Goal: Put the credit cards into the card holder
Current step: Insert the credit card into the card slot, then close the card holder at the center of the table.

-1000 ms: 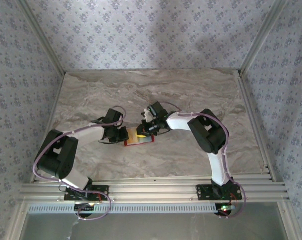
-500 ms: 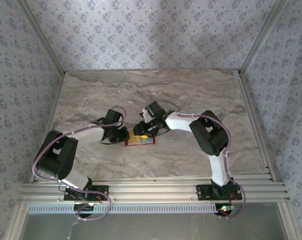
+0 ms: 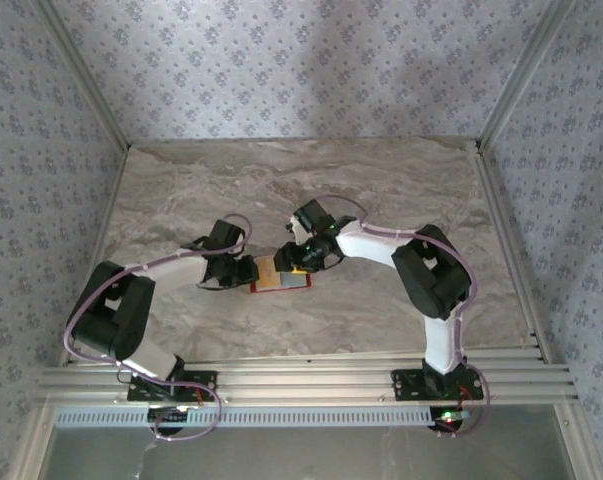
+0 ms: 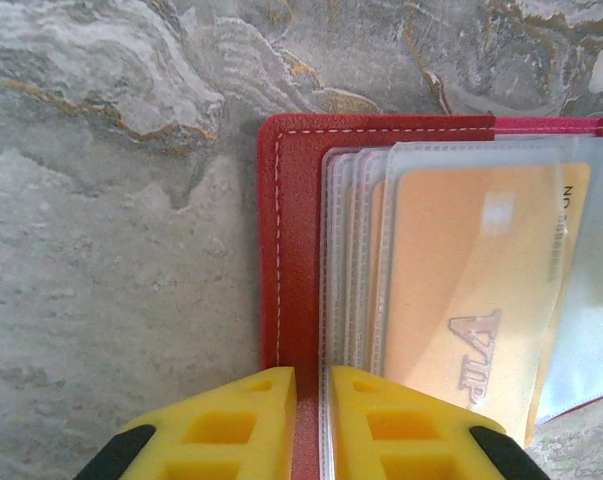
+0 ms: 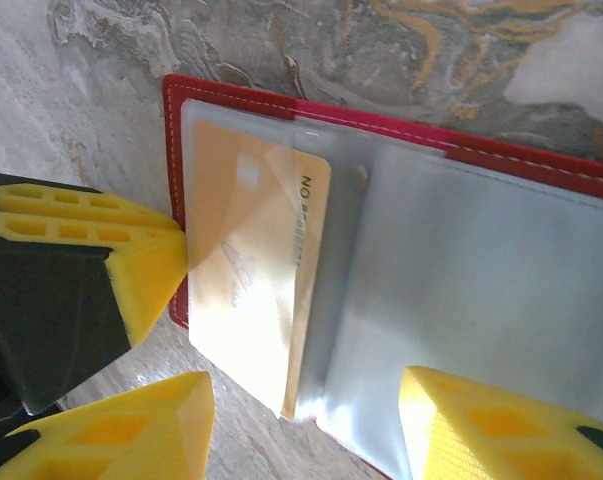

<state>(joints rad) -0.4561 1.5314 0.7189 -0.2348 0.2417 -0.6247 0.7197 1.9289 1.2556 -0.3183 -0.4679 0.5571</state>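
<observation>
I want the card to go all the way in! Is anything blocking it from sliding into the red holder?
Nothing visible blocks it. The credit card already sits partly inside a clear sleeve of the card holder, one corner poking out. The left gripper pinches the holder's edge beside it; the right gripper is open.

Card holder (image 4: 279,250): we see red, edged with pale stitching.
Sleeves (image 5: 481,290): we see clear plastic, faintly grey-blue.
Credit card (image 4: 461,290): we see pale orange-tan with silvery "VIP" lettering.
Table (image 3: 381,190): we see grey marble veined with ochre and white.
Walls (image 3: 281,60): we see pale lilac paper with small flower sprigs.
Left gripper (image 4: 308,372): yellow fingers, black behind.
Right gripper (image 5: 301,390): yellow fingers.
</observation>
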